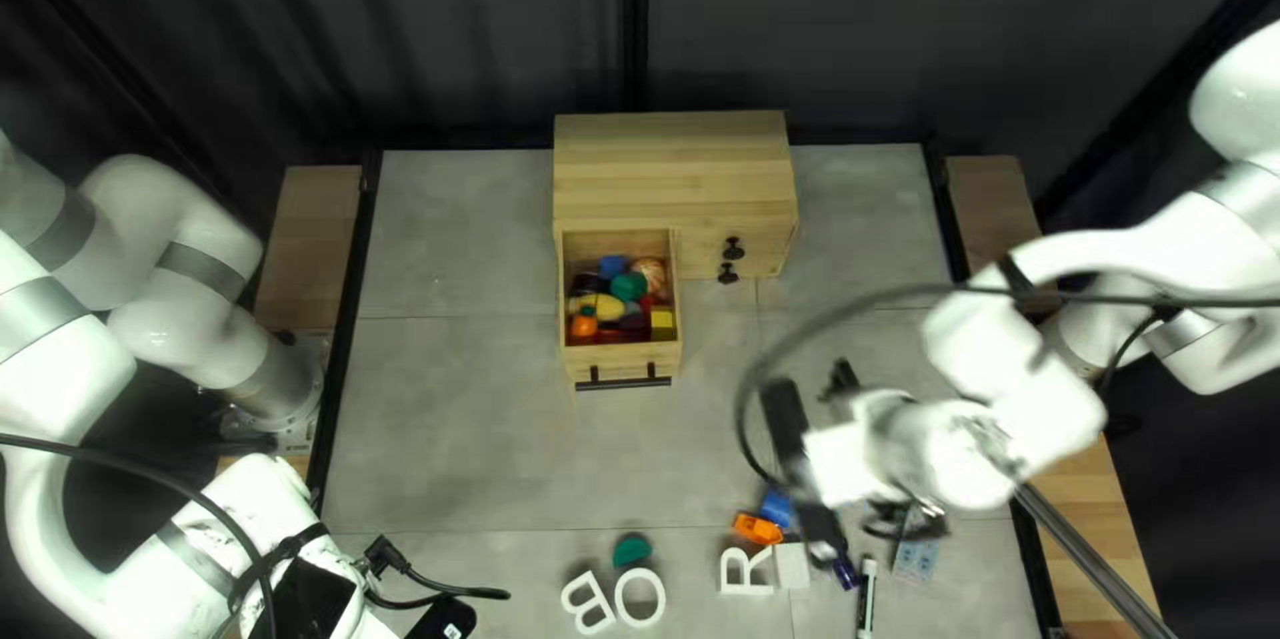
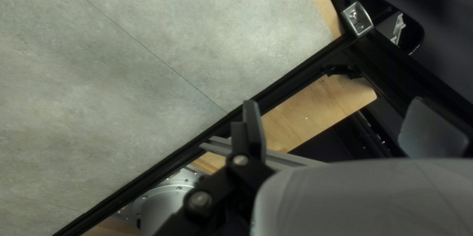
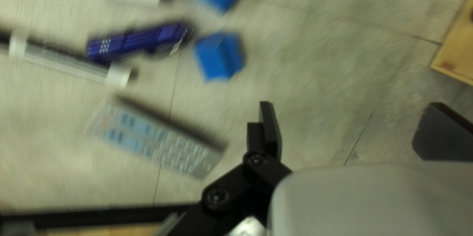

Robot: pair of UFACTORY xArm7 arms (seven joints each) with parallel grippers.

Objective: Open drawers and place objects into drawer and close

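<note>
Both sets of fingers are spread wide, with nothing between them. My right gripper (image 1: pixel 867 446) hangs over the desk (image 1: pixel 467 452); just beside its fingers lies a calculator (image 3: pixel 157 137), with two blue blocks (image 3: pixel 217 56), a dark purple item (image 3: pixel 138 41) and a marker (image 3: pixel 64 63) past it, all a bit blurred to me. My left gripper (image 1: pixel 307 599) is at the bottom left of the top left view, with the desk's black edge rail (image 2: pixel 295 77) and a wooden panel (image 2: pixel 305 118) below it.

Near the blue ones I have an orange piece (image 1: pixel 758 528) and a white block (image 1: pixel 791 567). Further along come the white letters R (image 1: pixel 727 570), O (image 1: pixel 620 598) and B (image 1: pixel 574 599), with a green piece (image 1: pixel 632 550) just above the O.

Well apart from my fingers, the wooden cabinet (image 1: pixel 674 179) has its left drawer (image 1: pixel 622 360) pulled out, holding a jumble of colourful objects (image 1: pixel 627 287).
</note>
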